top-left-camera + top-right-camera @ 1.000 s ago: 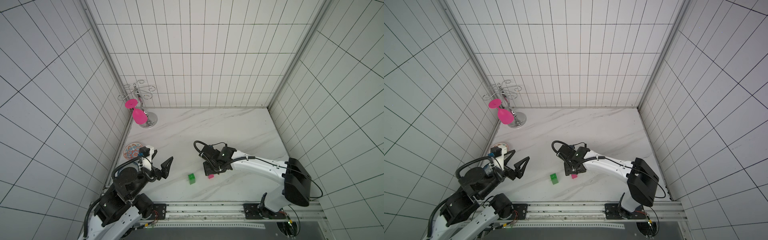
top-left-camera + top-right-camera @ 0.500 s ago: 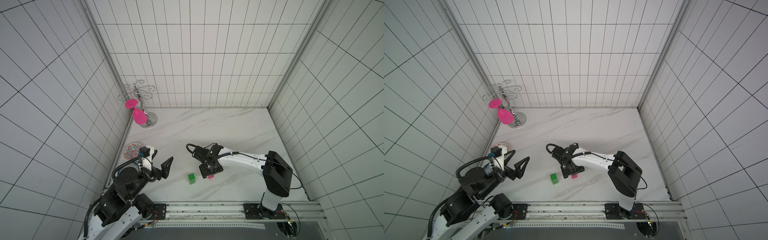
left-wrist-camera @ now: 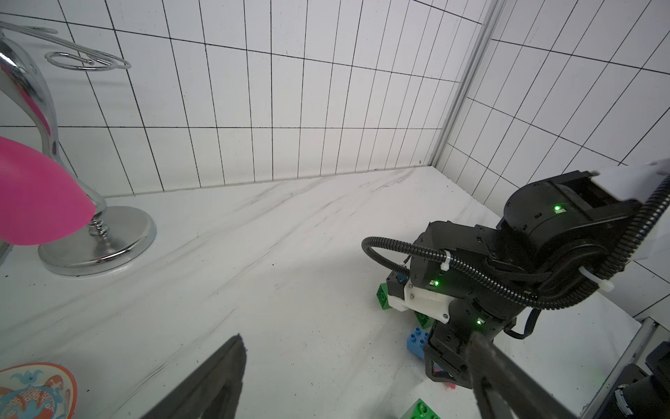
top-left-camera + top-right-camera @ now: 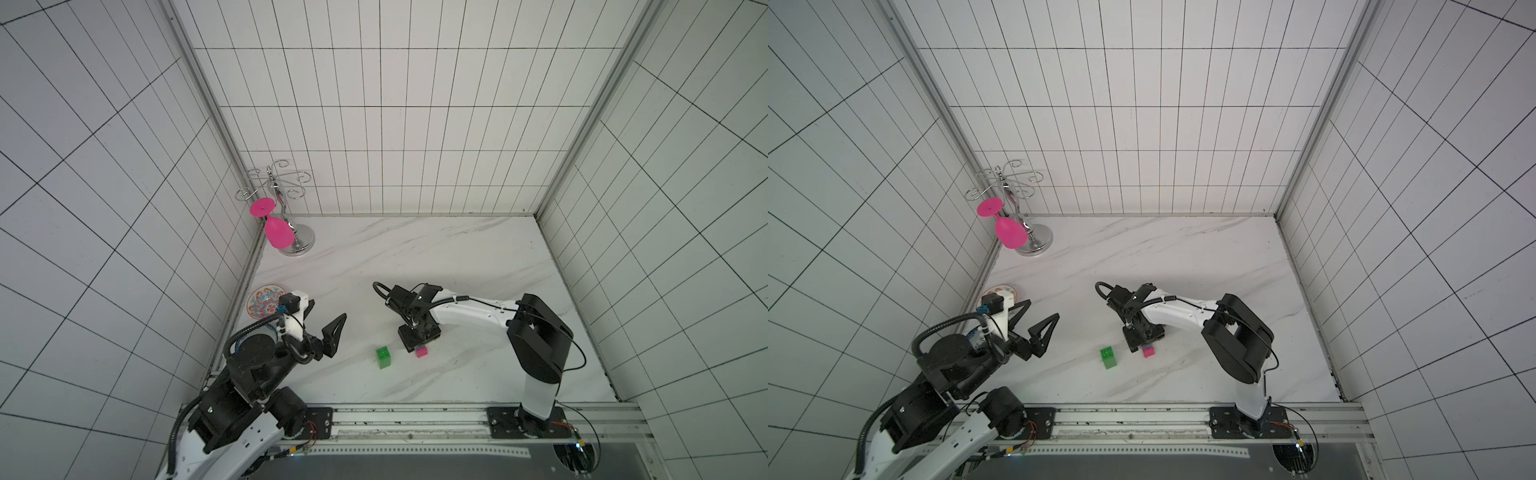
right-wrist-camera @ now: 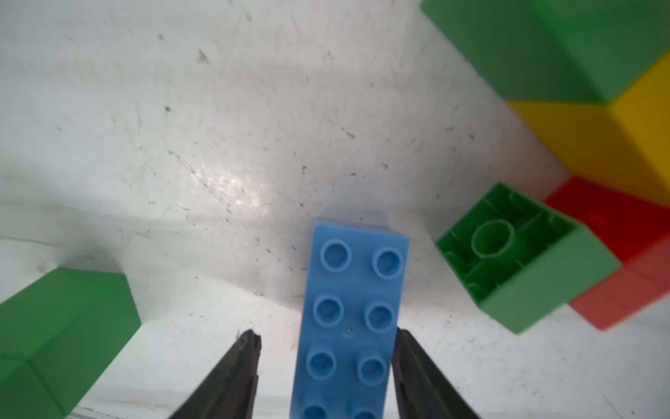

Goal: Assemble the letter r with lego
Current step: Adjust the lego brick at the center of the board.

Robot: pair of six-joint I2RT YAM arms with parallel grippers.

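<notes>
Your right gripper (image 5: 326, 335) is down at the surface (image 5: 181, 145), its jaws parted on either side of the blue brick (image 5: 351, 308), which lies flat with its studs up, 2 studs across. 1 finger (image 5: 417, 370) sits right against the brick's long side. The other finger (image 5: 232, 373) stands clear of it, with a strip of bare surface between, so the brick is not clamped. Beyond the fingertips, on the touching finger's side, a green cube (image 5: 522, 261) lies with its hollow underside showing, just beside a red brick (image 5: 612, 221). The red brick is pressed against a yellow brick (image 5: 598, 145), which in turn meets a green brick (image 5: 544, 47). In both top views the arm hides most of this cluster. A pink brick (image 4: 421, 352) sits just beside the right gripper, on the side toward the rail (image 4: 415, 419). A tall green piece (image 4: 383, 357) stands between your 2 grippers, nearer the right one. Your left gripper (image 4: 1042, 309) hangs above the surface, well apart from the bricks, jaws spread wide and holding nothing. A patterned plate (image 4: 259, 297) lies just behind it.
</notes>
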